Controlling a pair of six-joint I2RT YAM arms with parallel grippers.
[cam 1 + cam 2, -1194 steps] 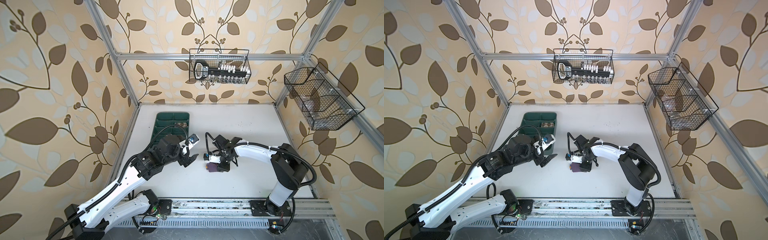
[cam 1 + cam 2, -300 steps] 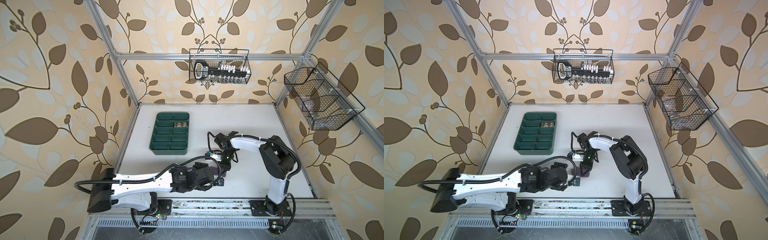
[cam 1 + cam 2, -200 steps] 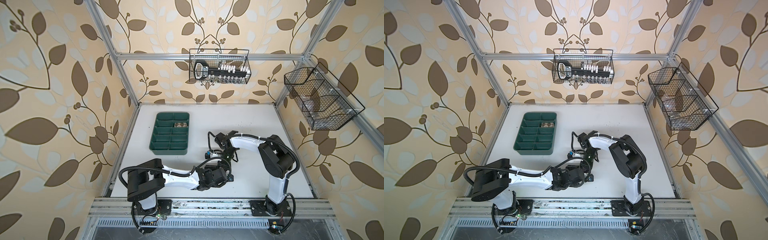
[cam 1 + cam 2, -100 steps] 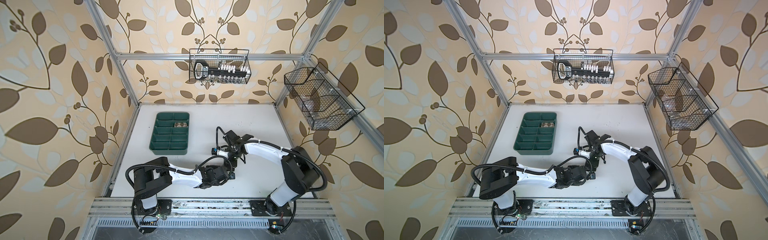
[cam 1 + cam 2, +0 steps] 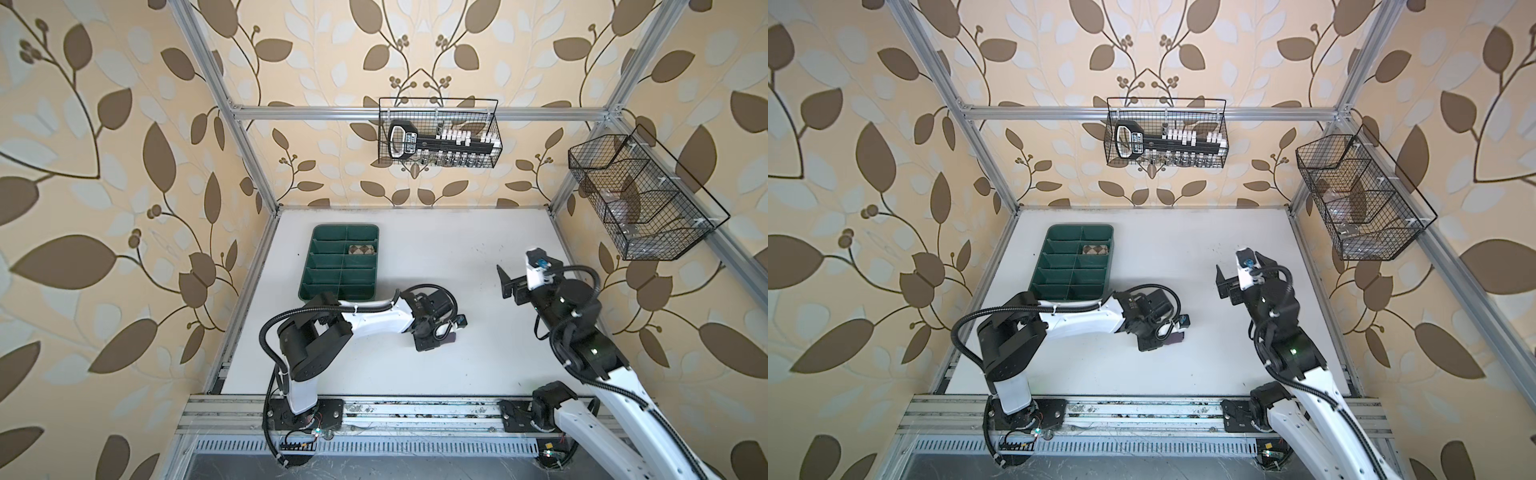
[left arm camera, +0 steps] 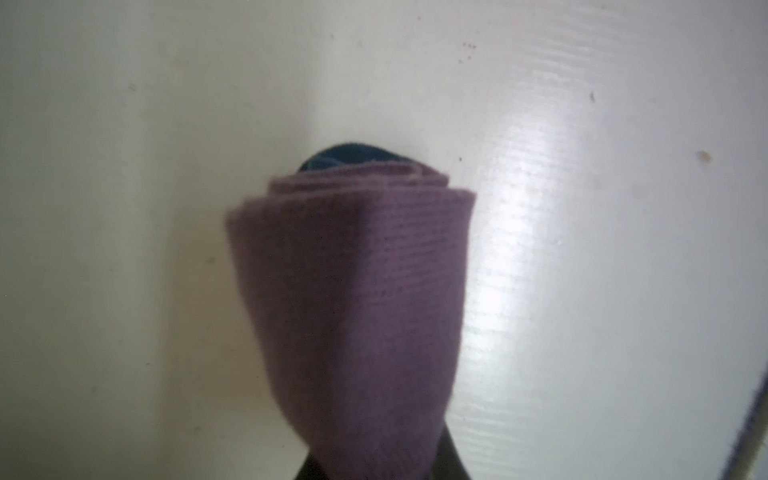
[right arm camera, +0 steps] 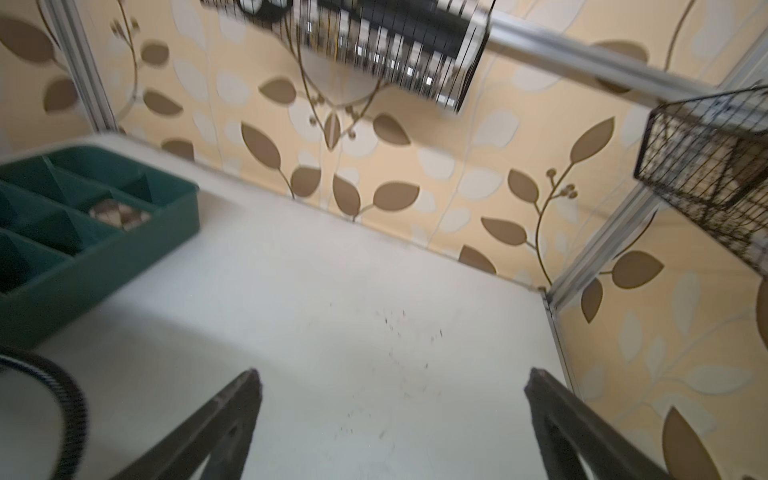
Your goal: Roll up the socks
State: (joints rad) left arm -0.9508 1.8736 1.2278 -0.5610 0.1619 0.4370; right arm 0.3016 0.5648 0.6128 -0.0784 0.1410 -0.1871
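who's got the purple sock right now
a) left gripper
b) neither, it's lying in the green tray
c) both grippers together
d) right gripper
a: the left wrist view shows the rolled purple sock pinched at its near end in the left gripper, while the right gripper stands wide open with nothing between its fingers, well apart from the sock.

Nothing readable is showing anywhere; the black tool [image 5: 440,144] in the wire basket [image 5: 465,118] is carrying markings, too small to read.
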